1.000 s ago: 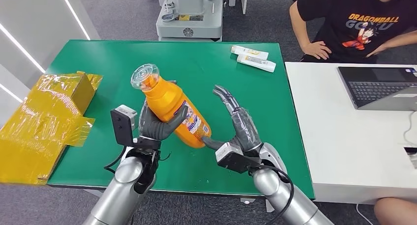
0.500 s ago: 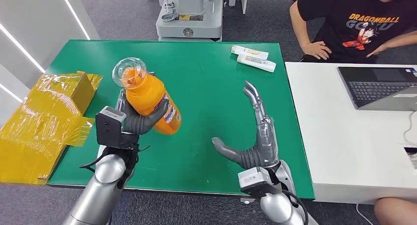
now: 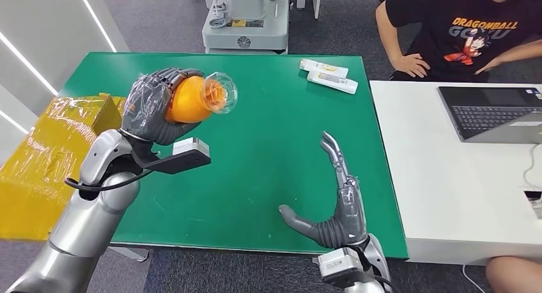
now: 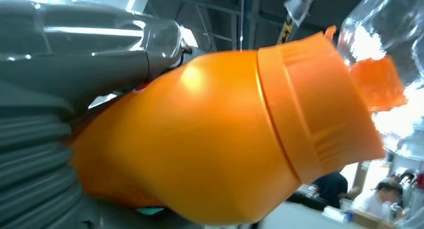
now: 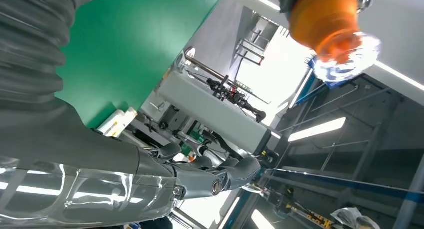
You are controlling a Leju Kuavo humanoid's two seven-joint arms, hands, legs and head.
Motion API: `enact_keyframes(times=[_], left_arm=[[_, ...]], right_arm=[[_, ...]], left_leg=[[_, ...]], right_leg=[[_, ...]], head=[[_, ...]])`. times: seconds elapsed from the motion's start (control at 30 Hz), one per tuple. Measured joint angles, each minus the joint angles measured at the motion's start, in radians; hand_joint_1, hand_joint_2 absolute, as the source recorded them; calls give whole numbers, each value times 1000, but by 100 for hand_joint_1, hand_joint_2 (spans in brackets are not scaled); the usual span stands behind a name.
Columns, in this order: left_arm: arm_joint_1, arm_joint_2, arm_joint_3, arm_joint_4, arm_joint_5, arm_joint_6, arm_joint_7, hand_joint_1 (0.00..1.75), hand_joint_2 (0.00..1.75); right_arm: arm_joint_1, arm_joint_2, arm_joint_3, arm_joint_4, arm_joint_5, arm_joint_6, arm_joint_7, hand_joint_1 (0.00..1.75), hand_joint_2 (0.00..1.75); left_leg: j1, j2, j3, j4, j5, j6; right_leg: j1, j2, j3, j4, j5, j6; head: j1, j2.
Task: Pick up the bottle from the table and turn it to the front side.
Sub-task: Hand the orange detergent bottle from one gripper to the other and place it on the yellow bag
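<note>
Above the green table (image 3: 268, 114), orange bottle (image 3: 192, 100) gripped in left robot hand (image 3: 153, 107).

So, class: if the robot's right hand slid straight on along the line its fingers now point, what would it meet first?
The right hand is open above the green table, though depth is unclear, so how steeply its fingers are aimed can't be told; nor can whether it would meet the two white tubes near the far edge, or anything at all.

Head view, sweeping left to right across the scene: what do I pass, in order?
Yellow box → left hand gripping the orange bottle → right hand, open → laptop on the white table.
</note>
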Motion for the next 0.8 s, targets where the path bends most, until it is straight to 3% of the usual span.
enact_keyframes(times=[0.17, 0.33, 0.8], left_arm=[[-54, 27, -43, 97, -113, 19, 41, 175, 175], [-72, 54, -57, 194, -263, 106, 70, 175, 175], [-81, 118, -49, 441, -364, 262, 12, 175, 175]], right_arm=[[45, 0, -16, -38, 27, 28, 6, 0, 175], [85, 0, -34, -78, 61, 53, 20, 0, 175], [148, 0, -53, -126, 80, 66, 34, 0, 175]], left_leg=[[0, 2, 0, 0, 0, 0], [0, 2, 0, 0, -1, -1], [0, 2, 0, -1, -1, -1]], right_leg=[[0, 1, 0, 0, 0, 0], [0, 2, -1, 0, 0, -1], [0, 2, -1, 0, 0, -1]], head=[[0, 0], [0, 0], [0, 0]])
